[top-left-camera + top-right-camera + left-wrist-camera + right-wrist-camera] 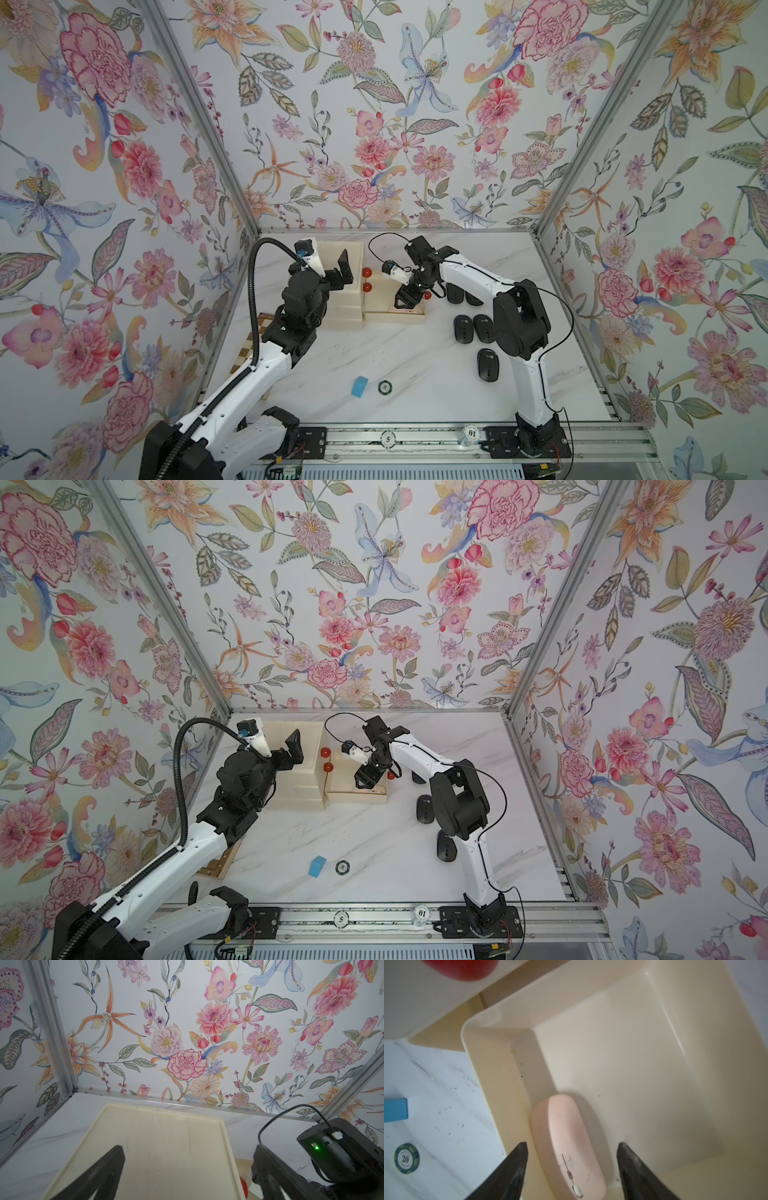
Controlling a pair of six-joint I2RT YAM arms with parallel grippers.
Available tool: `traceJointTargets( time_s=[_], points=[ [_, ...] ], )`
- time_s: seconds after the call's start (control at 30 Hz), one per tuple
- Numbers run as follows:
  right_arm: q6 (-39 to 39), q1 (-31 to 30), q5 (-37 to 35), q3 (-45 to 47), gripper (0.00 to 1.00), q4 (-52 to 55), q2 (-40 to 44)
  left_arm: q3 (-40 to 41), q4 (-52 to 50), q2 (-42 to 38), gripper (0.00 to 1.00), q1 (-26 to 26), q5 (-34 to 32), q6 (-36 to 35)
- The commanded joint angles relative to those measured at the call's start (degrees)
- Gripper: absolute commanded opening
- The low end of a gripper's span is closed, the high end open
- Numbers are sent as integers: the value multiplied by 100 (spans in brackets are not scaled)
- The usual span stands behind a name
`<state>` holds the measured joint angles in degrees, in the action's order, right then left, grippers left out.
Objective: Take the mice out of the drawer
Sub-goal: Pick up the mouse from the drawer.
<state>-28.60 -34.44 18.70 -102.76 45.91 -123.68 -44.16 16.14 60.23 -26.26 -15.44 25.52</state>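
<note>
The right gripper holds its black, wedge-shaped fingers apart, one on either side of the pale pink mouse, with a gap showing on both sides. That smooth, rounded oval lies alone in the glossy cream plastic drawer, close against one wall. The left gripper is spread wide above the flat cream top of the cabinet. Five matte black mice lie on the marble-patterned table beside the drawer.
</note>
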Motion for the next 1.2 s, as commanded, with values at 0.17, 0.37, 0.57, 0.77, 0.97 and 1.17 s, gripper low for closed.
traceJointTargets(
  time_s=[0.17, 0.37, 0.57, 0.77, 0.97, 1.17],
  points=[
    [-392, -226, -461, -94, 68, 671, -194, 34, 113, -71, 100, 20, -248, 98],
    [-445, -444, -244, -201, 68, 883, -331, 116, 66, -217, 100, 20, -356, 106],
    [-319, -582, -273, -11, 67, 924, -455, 153, 66, -277, 100, 20, -444, 110],
    [111, -646, -955, 201, 67, 848, -485, 167, 99, -275, 100, 23, -471, 141],
    [981, -670, -2203, 249, 64, 242, -526, 206, 189, -273, 100, 21, -463, 181],
    [1415, -582, -2379, 353, 66, -370, -117, 232, 201, -267, 100, 24, -477, 196]
  ],
)
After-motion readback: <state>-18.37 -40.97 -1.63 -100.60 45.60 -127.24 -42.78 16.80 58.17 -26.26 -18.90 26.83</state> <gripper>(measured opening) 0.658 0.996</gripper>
